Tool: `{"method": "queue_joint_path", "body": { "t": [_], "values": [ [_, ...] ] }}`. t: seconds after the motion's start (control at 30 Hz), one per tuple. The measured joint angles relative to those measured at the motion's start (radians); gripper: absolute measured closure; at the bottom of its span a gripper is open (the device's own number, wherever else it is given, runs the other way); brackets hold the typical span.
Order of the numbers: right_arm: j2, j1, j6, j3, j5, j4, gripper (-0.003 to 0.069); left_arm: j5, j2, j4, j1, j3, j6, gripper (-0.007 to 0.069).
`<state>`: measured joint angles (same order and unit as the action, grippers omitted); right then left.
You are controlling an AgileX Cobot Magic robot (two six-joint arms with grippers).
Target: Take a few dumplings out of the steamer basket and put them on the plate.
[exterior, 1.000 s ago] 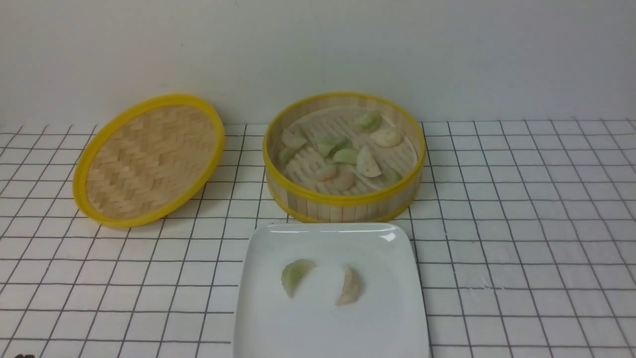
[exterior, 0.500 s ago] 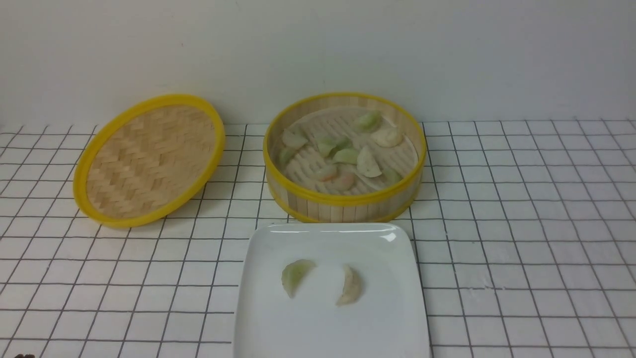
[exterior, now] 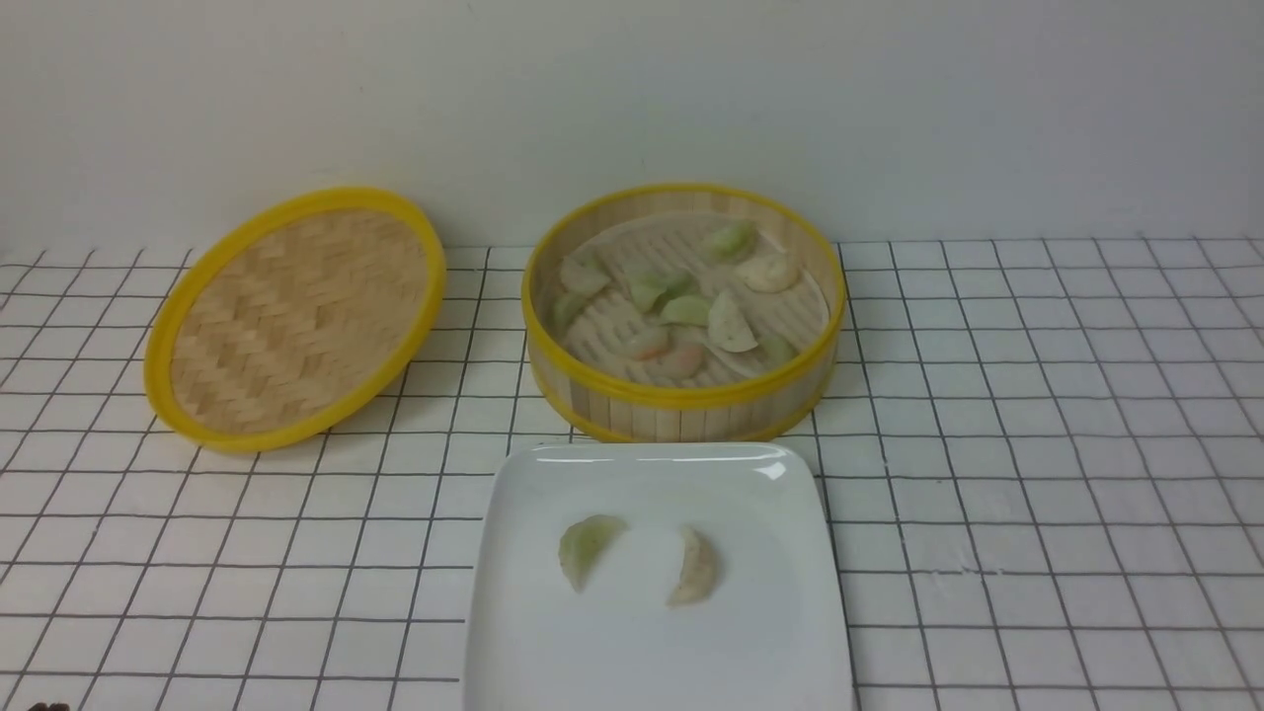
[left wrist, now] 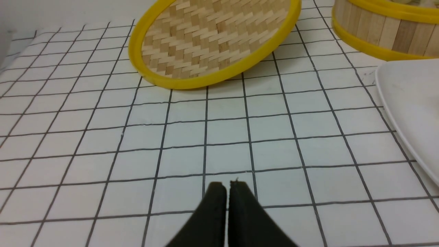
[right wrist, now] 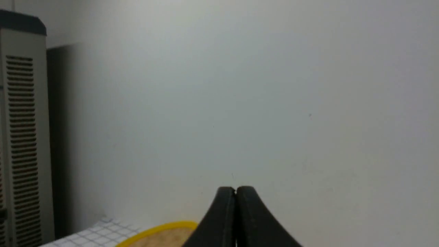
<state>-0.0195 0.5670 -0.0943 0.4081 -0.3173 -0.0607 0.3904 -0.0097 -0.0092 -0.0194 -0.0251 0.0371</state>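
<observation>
The steamer basket [exterior: 684, 316] stood toward the back of the gridded worktop [exterior: 1037, 444], near the pale wall [exterior: 632, 99]. Several dumplings [exterior: 691, 301], green, cream and pinkish, lay scattered on its slatted floor. Just in front of the basket sat the white plate [exterior: 790, 632], close to it with no strip of worktop showing between them. Two dumplings rested on the plate, apart from each other: a green dumpling [exterior: 587, 548] on the left and a cream dumpling [exterior: 695, 566] on the right. The woven lid [exterior: 296, 316] lay tilted to the left of the basket, its far edge raised.

Neither arm showed in the front view. The left pincer [left wrist: 227, 187] hung low over bare worktop, its jaws pressed together and holding nothing, with the lid ahead of it. The right pincer [right wrist: 235, 190] was likewise closed and empty, raised and facing the wall, a tall grey cabinet [right wrist: 20, 137] off to one side.
</observation>
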Motion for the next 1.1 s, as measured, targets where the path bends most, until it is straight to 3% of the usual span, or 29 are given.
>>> {"method": "queue_joint_path", "body": {
  "t": [0.13, 0.3, 0.47, 1.1],
  "values": [
    [0.000, -0.118, 0.002, -0.083, -0.006, 0.005, 0.0673, 0.000, 0.000, 0.000, 0.000, 0.000, 0.000, 0.0631],
    [0.000, -0.363, 0.002, -0.251, -0.039, 0.005, 0.0673, 0.000, 0.000, -0.002, 0.000, 0.000, 0.000, 0.0631],
    [0.000, -0.492, 0.002, -0.382, -0.072, 0.006, 0.0673, 0.000, 0.000, -0.003, 0.000, 0.000, 0.000, 0.0631],
    [0.002, -0.519, 0.002, -0.427, -0.079, 0.010, 0.0673, -0.001, 0.000, -0.006, 0.000, 0.000, 0.000, 0.0631]
  ]
}}
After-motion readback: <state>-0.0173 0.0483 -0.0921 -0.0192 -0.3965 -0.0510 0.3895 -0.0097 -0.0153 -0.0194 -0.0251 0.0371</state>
